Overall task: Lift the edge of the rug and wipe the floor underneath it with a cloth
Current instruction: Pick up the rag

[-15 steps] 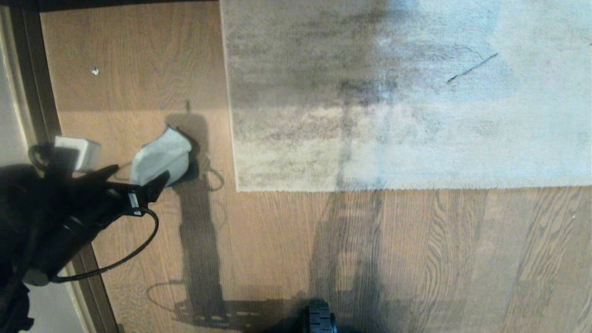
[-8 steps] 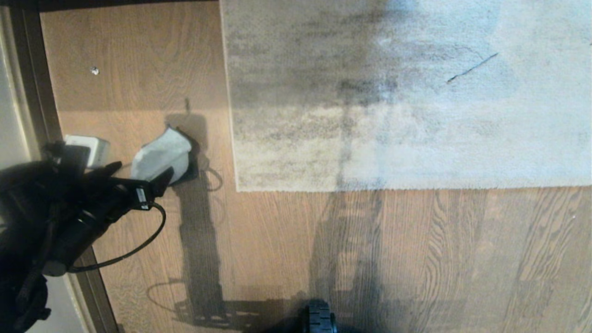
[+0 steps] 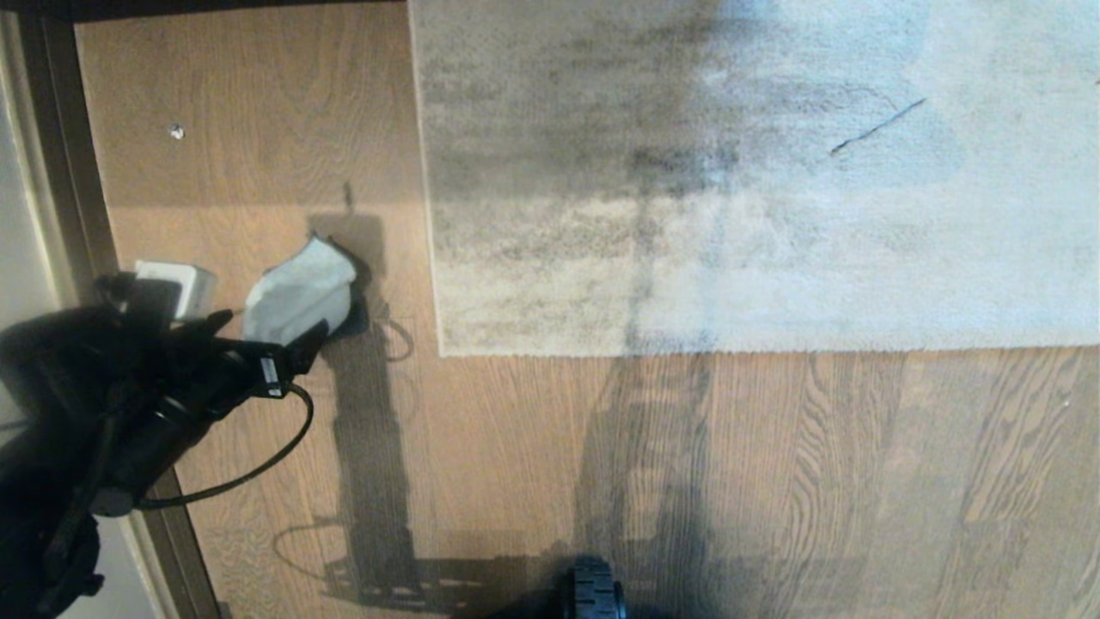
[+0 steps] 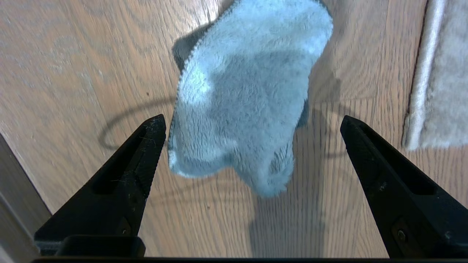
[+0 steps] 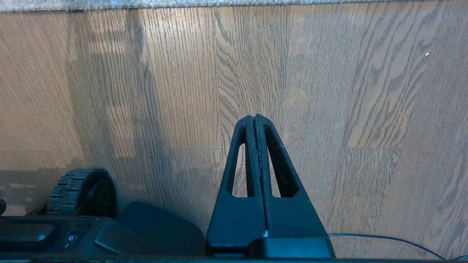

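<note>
Left hand (image 4: 252,122) spread wide, empty, straddling the cloth (image 4: 245,91).

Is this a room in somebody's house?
Probably a room in a home. There's a wood-plank floor, a big pale grey rug lying on it, and a dark skirting strip along the edge.

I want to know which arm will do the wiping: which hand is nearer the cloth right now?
Left. The left hand is open, its fingers either side of the cloth on the floor. The right hand is shut, parked low by the robot's base, away from the cloth.
</note>
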Motion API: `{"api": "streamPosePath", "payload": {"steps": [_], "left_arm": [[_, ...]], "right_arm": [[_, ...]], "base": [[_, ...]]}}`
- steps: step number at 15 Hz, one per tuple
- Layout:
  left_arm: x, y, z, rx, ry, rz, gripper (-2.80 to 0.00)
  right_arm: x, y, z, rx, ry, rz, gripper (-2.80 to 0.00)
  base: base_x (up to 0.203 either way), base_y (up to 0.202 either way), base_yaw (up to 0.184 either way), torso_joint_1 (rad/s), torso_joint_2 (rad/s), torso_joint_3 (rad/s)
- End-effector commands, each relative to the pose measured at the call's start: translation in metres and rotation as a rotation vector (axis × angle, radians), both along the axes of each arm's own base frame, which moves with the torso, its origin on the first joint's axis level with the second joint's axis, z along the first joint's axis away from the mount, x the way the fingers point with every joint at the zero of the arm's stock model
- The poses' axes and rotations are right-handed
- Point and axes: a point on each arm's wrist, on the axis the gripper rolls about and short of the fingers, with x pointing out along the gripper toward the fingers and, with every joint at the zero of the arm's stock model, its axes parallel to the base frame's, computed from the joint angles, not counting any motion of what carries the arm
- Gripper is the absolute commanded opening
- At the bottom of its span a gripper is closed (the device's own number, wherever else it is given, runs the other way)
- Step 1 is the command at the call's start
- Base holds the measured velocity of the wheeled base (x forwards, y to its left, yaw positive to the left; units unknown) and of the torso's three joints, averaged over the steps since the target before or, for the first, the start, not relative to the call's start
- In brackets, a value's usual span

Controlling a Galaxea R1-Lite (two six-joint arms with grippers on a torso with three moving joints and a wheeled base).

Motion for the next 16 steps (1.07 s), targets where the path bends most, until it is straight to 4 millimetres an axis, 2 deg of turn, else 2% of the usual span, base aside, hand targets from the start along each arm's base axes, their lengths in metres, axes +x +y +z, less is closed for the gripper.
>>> {"api": "streamPosePath", "payload": {"steps": [1, 3, 9, 16], "left_arm": [[0.005, -0.001, -0.005, 0.0, -0.027, -0.002, -2.8], [0.009, -0.003, -0.007, -0.005, -0.081, -0.003, -2.8], [0.005, -0.003, -0.005, -0.006, -0.091, 0.02, -2.8], [-0.02, -0.001, -0.002, -0.004, -0.084, 0.022, -2.8]], "right_arm": [[0.0, 0.0, 0.0, -0.001, -0.001, 0.0, -2.8], [0.0, 0.0, 0.0, 0.0, -0.001, 0.0, -2.8], [0.0, 0.0, 0.0, 0.0, -0.001, 0.0, -2.8], [0.0, 0.0, 0.0, -0.001, -0.001, 0.0, -2.8]], "base": [[0.0, 0.0, 0.0, 0.0, 0.0, 0.0], [0.0, 0.0, 0.0, 0.0, 0.0, 0.0], [0.0, 0.0, 0.0, 0.0, 0.0, 0.0], [0.0, 0.0, 0.0, 0.0, 0.0, 0.0]]}}
